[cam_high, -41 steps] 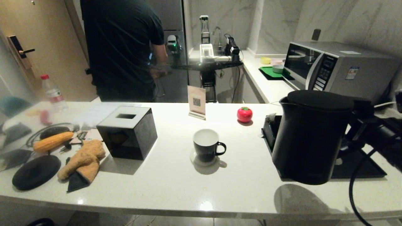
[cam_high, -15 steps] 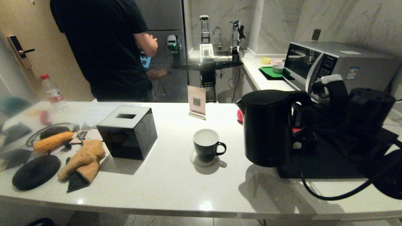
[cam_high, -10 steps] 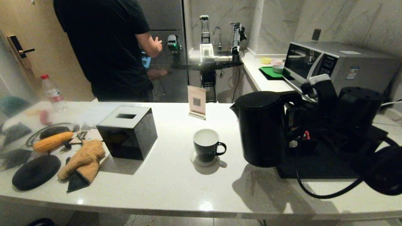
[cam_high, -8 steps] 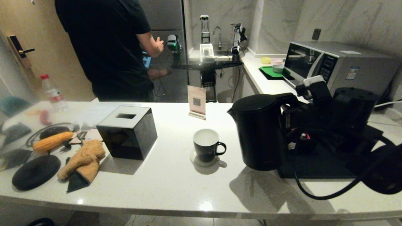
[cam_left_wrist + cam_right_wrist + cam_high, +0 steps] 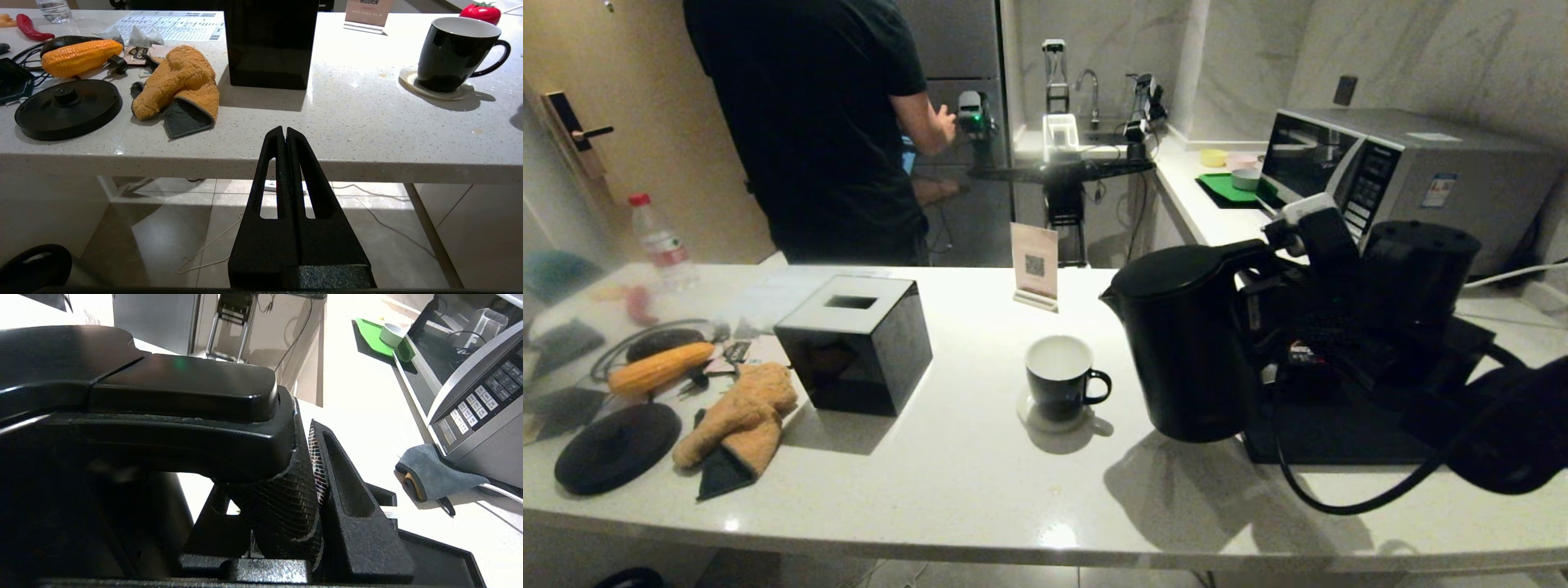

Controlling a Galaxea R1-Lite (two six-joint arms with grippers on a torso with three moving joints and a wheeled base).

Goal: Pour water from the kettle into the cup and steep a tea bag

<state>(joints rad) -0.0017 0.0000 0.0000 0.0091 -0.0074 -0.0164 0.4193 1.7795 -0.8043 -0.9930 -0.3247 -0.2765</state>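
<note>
Head view: right gripper (image 5: 1262, 306) is clamped on the kettle (image 5: 1184, 343) handle, kettle off the counter (image 5: 980, 482), right of the cup (image 5: 1059, 378) (white inside showing).

Left wrist: left gripper (image 5: 284, 136) is pinched closed on nothing, below the counter edge.

Right wrist: fingers (image 5: 347, 490) squeezing the textured handle.

Pretty dim kitchen on my feed. White speckled tabletop (image 5: 980, 482) up front, marble-look walls (image 5: 1421, 57) behind, a silver microwave (image 5: 1405, 175) on the side counter to the right. Tan door (image 5: 629, 106) on the left, pale floor tiles (image 5: 163, 228) under the tabletop.
</note>
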